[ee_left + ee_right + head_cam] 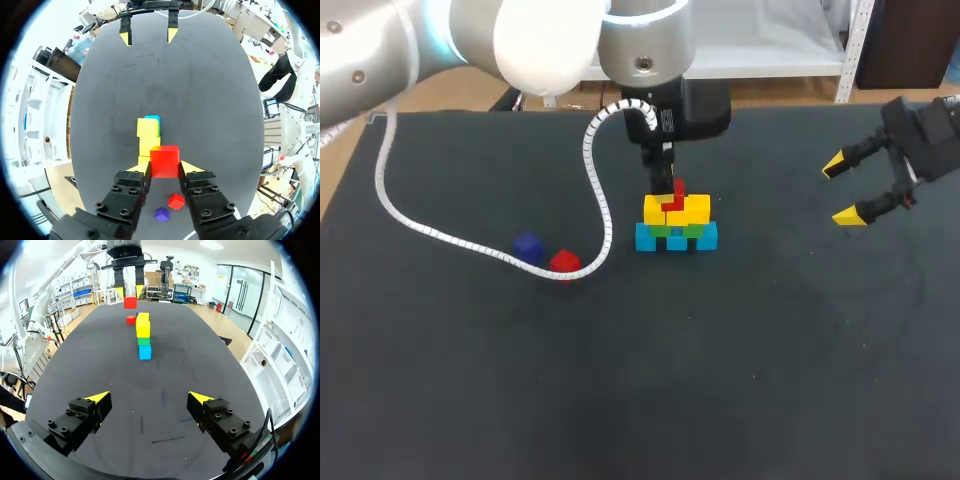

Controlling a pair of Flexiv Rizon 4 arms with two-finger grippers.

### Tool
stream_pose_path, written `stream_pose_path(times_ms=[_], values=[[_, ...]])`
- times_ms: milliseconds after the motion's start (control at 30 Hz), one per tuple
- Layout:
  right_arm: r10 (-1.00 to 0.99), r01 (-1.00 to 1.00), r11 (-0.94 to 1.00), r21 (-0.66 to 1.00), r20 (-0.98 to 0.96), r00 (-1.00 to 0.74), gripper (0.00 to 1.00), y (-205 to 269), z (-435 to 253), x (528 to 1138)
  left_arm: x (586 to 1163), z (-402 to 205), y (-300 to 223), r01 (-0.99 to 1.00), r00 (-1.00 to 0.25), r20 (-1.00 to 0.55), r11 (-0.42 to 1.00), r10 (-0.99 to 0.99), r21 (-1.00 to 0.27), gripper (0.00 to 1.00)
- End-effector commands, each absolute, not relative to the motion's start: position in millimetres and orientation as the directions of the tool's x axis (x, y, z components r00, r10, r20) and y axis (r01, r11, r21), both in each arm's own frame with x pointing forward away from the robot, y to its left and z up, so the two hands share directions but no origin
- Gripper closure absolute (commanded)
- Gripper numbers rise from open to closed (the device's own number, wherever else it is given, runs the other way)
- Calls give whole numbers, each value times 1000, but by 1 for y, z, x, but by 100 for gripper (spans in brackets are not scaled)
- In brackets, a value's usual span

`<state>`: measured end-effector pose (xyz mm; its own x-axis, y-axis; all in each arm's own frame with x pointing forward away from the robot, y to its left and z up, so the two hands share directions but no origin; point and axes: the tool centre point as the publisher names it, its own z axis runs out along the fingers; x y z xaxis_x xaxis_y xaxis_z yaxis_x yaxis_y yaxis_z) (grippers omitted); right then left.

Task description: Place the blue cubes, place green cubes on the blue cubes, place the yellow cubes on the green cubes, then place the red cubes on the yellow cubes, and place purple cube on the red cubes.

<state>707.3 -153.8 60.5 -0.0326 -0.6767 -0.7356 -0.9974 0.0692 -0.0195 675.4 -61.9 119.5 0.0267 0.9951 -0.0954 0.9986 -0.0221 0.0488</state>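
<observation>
Your left jaws are clamped on the held red cube (164,161), with one yellow tip pressed against each of its sides. Under these jaws and just ahead of them stands the stack. The blue cubes (650,238) form the base on the worktop (770,360), the green cubes (663,230) sit on them, and the yellow cubes (692,209) lie on top. The held red cube is above the yellow layer and does not touch it.

Behind the left jaws, a loose red cube (564,263) and a purple cube (527,246) lie just beside each other on the worktop. Both are well apart from the stack. The arm's white coiled cable (430,232) curves past them.

Your right jaws stand wide open and hold nothing. The stack is well ahead of them, and the left jaws are beyond it.
</observation>
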Motion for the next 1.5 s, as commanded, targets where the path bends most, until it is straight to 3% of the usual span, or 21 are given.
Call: stream_pose_path(times_ms=[33,1500], values=[[-675,-997,69,-21,-737,-31,0,-154,60,708,683,114,-63,999,31,-91,-27,995,37,100],[-675,-997,69,-21,-737,-31,0,-154,60,708,697,104,-56,999,28,-86,-25,996,33,100]])
